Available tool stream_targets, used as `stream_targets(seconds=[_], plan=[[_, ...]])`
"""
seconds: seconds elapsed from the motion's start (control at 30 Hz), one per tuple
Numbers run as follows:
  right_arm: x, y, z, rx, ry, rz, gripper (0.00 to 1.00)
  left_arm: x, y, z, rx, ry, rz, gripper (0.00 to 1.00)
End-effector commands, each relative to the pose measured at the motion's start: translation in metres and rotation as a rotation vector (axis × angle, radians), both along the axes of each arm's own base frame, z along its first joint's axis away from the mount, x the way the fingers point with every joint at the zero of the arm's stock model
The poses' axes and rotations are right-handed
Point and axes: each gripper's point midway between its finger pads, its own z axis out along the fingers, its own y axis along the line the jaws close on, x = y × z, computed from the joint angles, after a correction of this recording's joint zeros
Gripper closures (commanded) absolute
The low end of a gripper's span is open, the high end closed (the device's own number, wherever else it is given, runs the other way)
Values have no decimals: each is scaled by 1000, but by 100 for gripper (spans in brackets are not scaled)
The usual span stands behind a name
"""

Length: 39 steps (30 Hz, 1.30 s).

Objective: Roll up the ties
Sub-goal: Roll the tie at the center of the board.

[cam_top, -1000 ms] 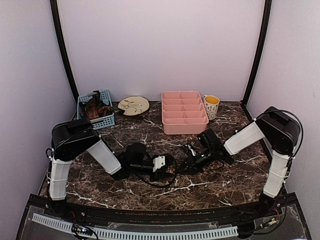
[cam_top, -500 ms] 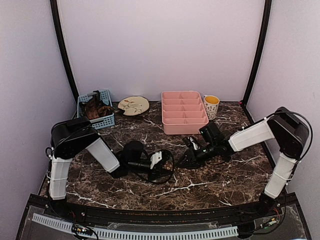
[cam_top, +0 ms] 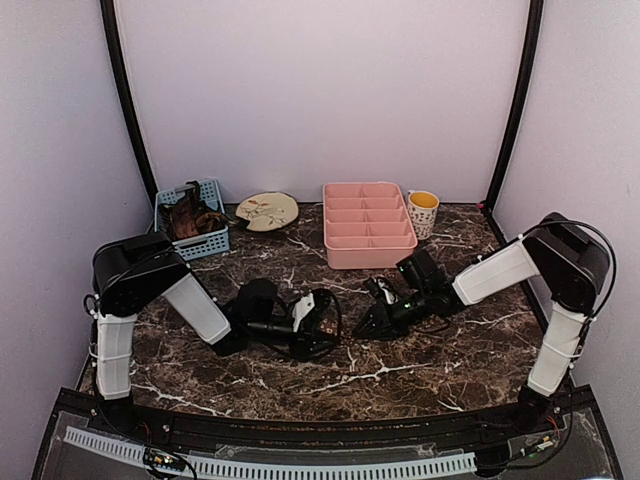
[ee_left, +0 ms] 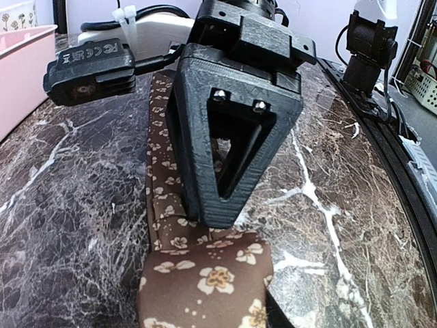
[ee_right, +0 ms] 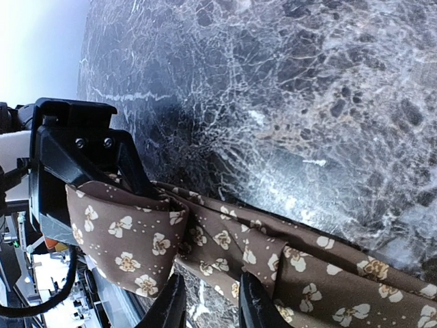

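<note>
I am judging the rolling as barely begun: one tie (ee_right: 225, 239) is lying stretched along the worktop (cam_top: 420, 370) between the arms, with only its end folding over. The left end effector (cam_top: 303, 318) is clamping that folded end. The right end effector (ee_right: 208, 304) is sitting nearly closed, its fingertips touching the strip, but I cannot tell whether it is pinching. More brown fabric is sitting in the blue basket (cam_top: 207, 245).

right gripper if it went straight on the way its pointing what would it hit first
Probably the tie, bunched just ahead of its jaws; right behind that fold sits the left gripper. Depth is hard to judge.
</note>
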Motion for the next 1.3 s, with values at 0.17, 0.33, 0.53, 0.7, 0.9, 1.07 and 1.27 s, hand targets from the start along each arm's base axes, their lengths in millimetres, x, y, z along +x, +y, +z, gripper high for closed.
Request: stream_targets(seconds=[0.17, 0.33, 0.53, 0.7, 0.9, 1.07, 1.27], plan=[[-9, -18, -16, -76, 33, -50, 73, 1, 35, -57, 307, 36, 50, 72], [2, 8, 36, 49, -62, -27, 67, -4, 41, -79, 413, 53, 36, 72], [8, 35, 51, 109, -38, 16, 62, -7, 43, -85, 460, 39, 28, 72], [2, 53, 45, 83, -37, 68, 63, -7, 42, -85, 456, 39, 23, 71], [1, 55, 31, 30, -23, 86, 65, -7, 40, -83, 449, 38, 20, 71], [-4, 52, 20, -24, -20, 106, 63, -6, 39, -82, 445, 38, 18, 71], [-10, 35, -2, -157, -29, 100, 62, -6, 38, -81, 439, 40, 18, 71]])
